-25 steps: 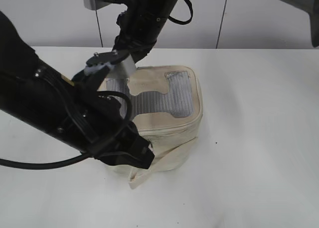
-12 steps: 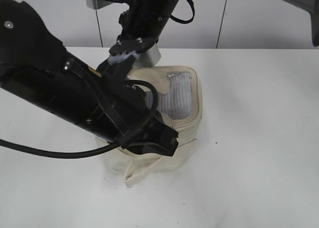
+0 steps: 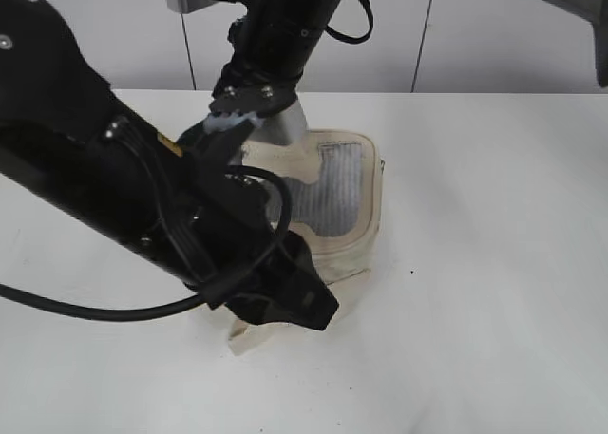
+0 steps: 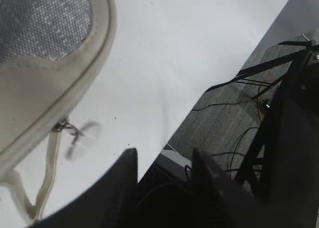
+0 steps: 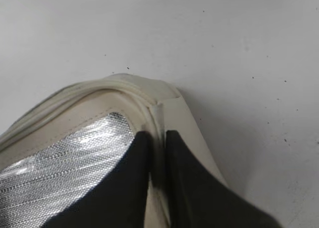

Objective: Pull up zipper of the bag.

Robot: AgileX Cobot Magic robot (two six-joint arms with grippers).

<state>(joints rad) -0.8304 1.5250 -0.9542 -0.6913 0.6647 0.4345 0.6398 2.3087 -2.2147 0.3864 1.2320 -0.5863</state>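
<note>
The right end effector (image 5: 157, 160) is clenched on the bag (image 5: 99, 153) rim; the left end effector (image 4: 164, 163), released, hangs beside the zipper (image 4: 67, 129) pull.

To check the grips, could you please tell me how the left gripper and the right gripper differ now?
The left gripper has its fingers spread with nothing between them; the right gripper has its fingers nearly together on the rim of the bag. The left one sits beside the bag, short of the zipper pull; the right one is down on the bag's top edge. Both have dark fingers.
</note>
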